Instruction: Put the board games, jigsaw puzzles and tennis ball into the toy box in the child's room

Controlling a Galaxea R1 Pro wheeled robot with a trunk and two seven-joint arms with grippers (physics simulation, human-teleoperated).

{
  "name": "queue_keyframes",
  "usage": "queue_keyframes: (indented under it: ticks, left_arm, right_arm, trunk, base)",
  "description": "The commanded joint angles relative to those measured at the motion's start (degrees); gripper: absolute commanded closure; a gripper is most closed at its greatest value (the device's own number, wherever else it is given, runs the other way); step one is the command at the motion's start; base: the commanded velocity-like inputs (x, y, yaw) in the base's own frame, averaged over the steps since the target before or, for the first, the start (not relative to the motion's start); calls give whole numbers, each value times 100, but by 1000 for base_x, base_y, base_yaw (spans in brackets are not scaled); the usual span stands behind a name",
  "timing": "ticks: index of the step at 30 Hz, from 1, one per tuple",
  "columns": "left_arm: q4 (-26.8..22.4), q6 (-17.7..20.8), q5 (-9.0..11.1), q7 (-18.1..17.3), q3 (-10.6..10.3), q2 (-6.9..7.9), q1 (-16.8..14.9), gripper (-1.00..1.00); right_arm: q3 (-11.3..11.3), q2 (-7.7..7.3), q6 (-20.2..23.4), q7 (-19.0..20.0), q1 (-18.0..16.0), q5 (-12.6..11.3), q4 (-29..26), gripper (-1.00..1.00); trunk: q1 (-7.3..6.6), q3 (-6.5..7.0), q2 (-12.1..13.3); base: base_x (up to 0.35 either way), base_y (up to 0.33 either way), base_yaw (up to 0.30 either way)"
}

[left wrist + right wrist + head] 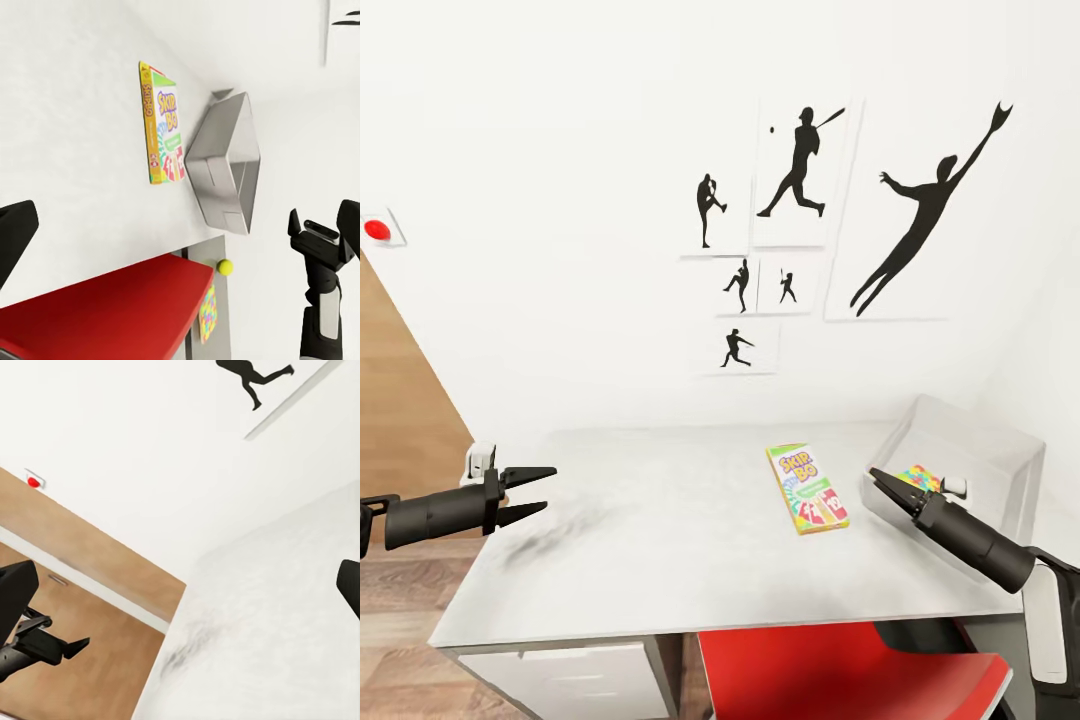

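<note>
A white wall (560, 200) carries black baseball silhouette posters (800, 175). A pale grey table (660, 560) stands before it, a red chair (840, 670) below, wooden floor (400, 640) beside.

- Bare table (660, 540) lies between both sets of fingers, interrupted only by the Skip-Bo box (807, 488).
- Toy box (1000, 450) wall stands just beyond the right fingers (890, 487).

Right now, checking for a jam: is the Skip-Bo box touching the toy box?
Apart. In the head view, bare table shows between the Skip-Bo box and the toy box.
</note>
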Motion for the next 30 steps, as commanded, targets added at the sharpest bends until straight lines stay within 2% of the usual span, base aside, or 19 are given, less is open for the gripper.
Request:
queue_keyframes:
  ticks: [1,30]
  left_arm:
    - [4,5,-49,-60,-10,5,-8,-100]
    - [4,5,-49,-52,-12,5,-8,-100]
  right_arm:
    - [-4,1,22,21,-6,9,-1,-100]
    - [-12,-8,23,-2,-6,4,-2,-100]
  trunk:
    - [4,-12,-12]
    - [4,-12,-12]
  base:
    - [0,0,5]
    - [0,0,0]
